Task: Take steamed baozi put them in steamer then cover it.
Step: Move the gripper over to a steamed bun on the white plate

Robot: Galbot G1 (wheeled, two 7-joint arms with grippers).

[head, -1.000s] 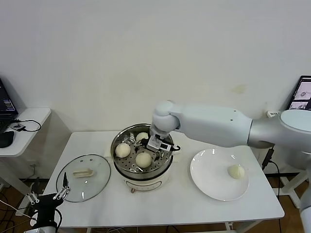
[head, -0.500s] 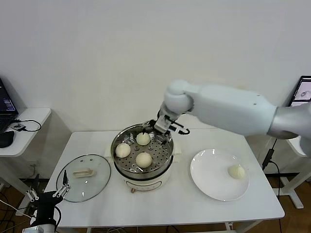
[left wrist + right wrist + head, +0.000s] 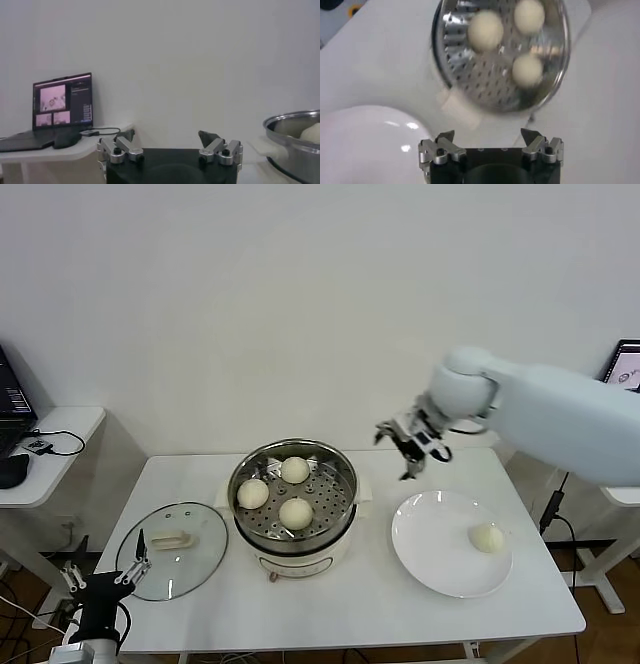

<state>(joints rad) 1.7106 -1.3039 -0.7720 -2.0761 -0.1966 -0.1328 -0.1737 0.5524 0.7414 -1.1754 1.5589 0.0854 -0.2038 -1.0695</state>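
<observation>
The steamer [image 3: 247, 523] stands at the table's middle with three baozi [image 3: 295, 512] on its perforated tray; it also shows in the right wrist view [image 3: 490, 92] with the three buns [image 3: 485, 30]. A fourth baozi [image 3: 486, 537] lies on the white plate [image 3: 430, 534]. The glass cover [image 3: 195, 568] with its cream handle lies flat left of the steamer. My right gripper [image 3: 410, 449] is open and empty, in the air between steamer and plate [image 3: 488, 136]. My left gripper [image 3: 105, 572] is open and empty, in the air at the table's front left [image 3: 167, 137].
A side table [image 3: 60, 434] with a laptop, mouse and cables stands at the left. Another screen [image 3: 622, 372] is at the far right. The steamer's rim [image 3: 295, 125] shows at the edge of the left wrist view.
My right gripper has left a baozi in the steamer, risen out of it and swung right toward the plate. The left arm has barely moved.
</observation>
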